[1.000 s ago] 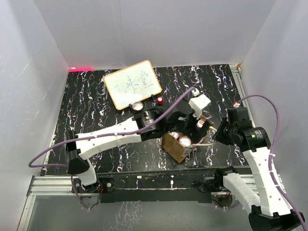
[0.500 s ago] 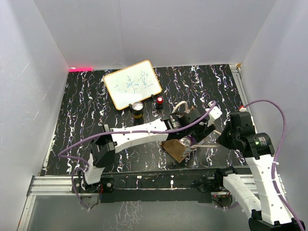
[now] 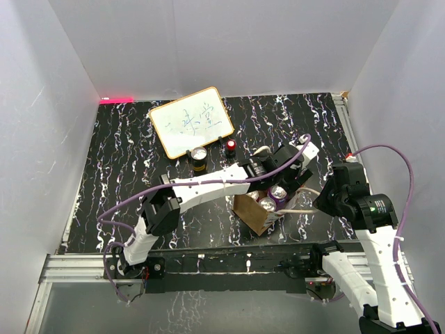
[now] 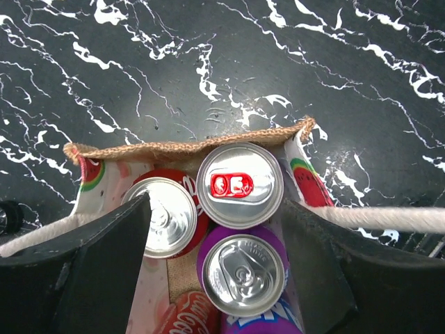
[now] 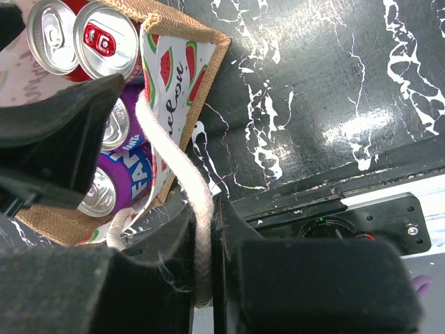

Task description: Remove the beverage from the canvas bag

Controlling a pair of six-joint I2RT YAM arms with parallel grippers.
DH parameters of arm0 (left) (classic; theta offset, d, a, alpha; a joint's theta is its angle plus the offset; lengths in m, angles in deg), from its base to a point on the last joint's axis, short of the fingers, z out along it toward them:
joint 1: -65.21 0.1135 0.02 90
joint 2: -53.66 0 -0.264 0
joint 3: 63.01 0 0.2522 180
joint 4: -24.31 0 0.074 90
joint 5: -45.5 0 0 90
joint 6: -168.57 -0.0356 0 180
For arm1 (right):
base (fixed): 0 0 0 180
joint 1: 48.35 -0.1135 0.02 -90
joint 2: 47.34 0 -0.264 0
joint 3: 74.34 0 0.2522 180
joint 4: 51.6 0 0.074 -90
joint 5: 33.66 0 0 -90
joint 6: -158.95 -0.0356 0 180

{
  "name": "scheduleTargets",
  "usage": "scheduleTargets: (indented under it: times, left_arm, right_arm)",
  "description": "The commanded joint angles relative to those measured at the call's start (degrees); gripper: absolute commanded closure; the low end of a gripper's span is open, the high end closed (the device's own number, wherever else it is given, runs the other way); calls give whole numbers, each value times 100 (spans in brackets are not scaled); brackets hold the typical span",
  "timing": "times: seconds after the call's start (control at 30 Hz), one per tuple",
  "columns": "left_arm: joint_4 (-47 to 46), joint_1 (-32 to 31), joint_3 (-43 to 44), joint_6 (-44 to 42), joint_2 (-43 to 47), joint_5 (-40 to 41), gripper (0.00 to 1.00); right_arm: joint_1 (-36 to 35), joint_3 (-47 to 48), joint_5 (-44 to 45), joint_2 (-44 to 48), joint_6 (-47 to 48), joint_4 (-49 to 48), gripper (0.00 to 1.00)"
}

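Note:
The canvas bag stands open near the table's front edge, with beverage cans upright inside. In the left wrist view its woven rim frames a red-tabbed can, a red can with a silver top and a purple can. My left gripper hangs open over the bag. Its fingers straddle the purple can, with a gap on the left side. My right gripper is shut on the bag's white cord handle, to the right of the bag.
A whiteboard lies at the back of the black marbled table. One can and a small red object stand in front of it. The metal front rail runs close in front of the bag. White walls close in both sides.
The left arm swung down from above the bag and now reaches over its open top. The right gripper shifted slightly right early on, still pinching the cord.

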Motion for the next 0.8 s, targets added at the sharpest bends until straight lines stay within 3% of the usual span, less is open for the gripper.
scheduleTargets:
  times: [0.0,0.77]
  left_arm:
    - [60,9,333,33,-144,-242,26]
    - [-31,9,960,-586,-1202,-619,32]
  right_arm:
    - [-11,98,201,40,203,-182,90]
    - [-386,154,476,70,347,-309,88]
